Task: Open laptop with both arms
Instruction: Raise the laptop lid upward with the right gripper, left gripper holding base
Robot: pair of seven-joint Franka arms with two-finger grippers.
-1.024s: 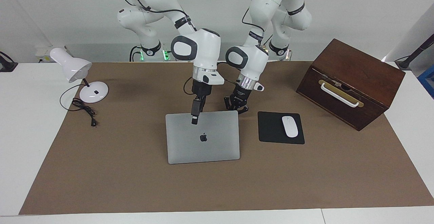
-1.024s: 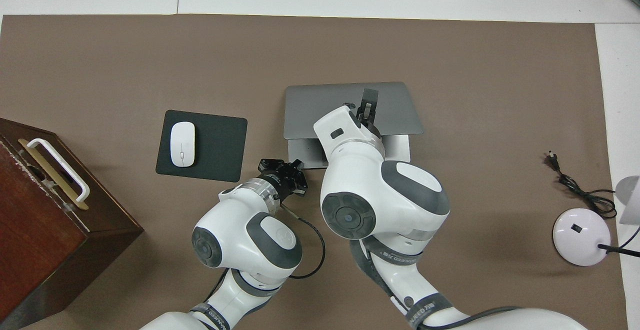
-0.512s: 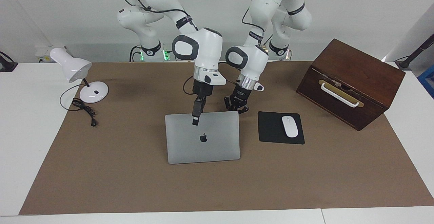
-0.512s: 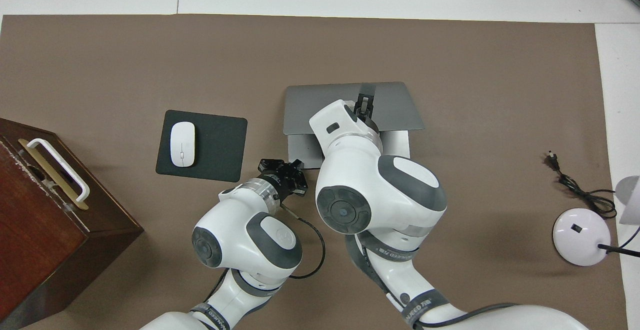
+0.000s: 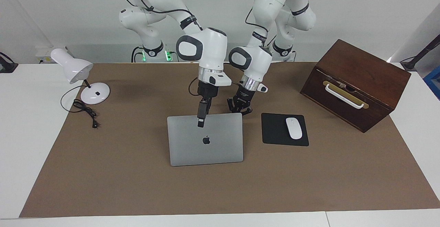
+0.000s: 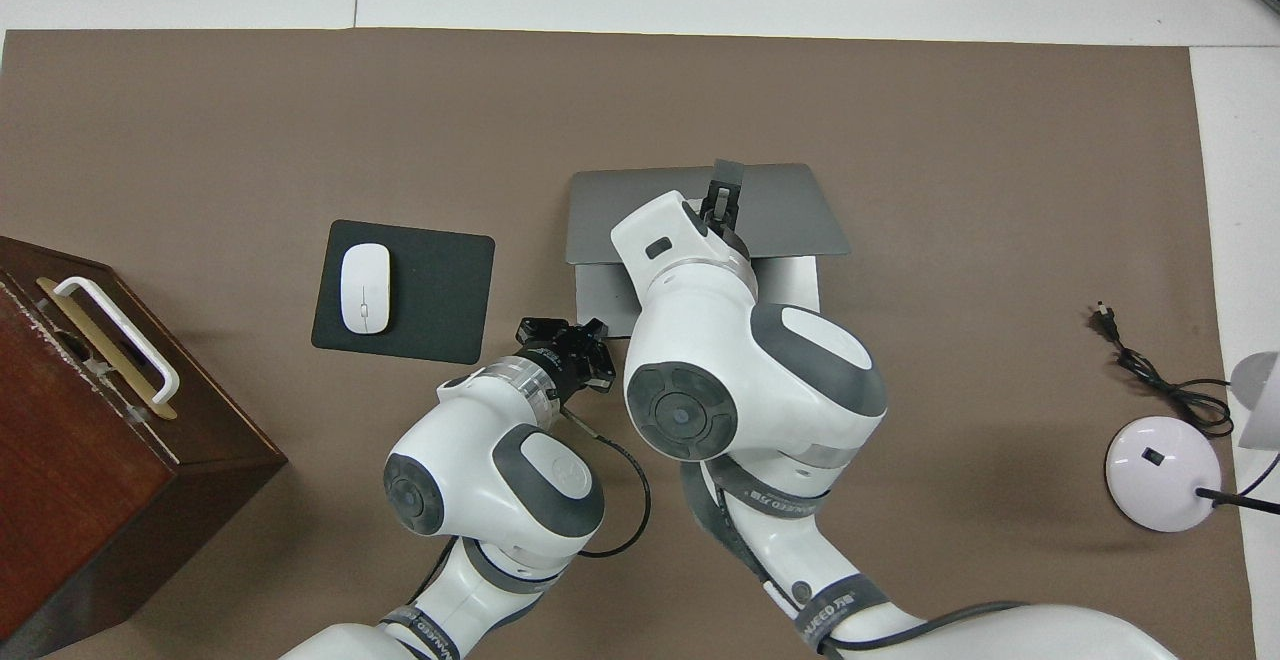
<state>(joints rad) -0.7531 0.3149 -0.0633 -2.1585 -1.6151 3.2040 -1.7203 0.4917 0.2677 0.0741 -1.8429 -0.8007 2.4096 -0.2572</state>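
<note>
The laptop [image 5: 205, 139], thin matte silver-grey metal with rounded corners, sits mid-tabletop [image 5: 20, 141] on a brown mat [image 5: 120, 179], its lid partly raised. I see my right claw [image 5: 201, 123] wide open at the lid's free edge; since a second ago it has lifted the lid slightly higher. My left claw [image 5: 240, 110], fingertips pressed together, rests at the base's corner nearest the mouse pad [image 5: 275, 130], unchanged. On that flat black pad lies a glossy white mouse [image 5: 294, 128]. A dark wooden box [image 5: 357, 82] stands closed. A white lamp [image 5: 80, 75] stands toward the right arm's end.
</note>
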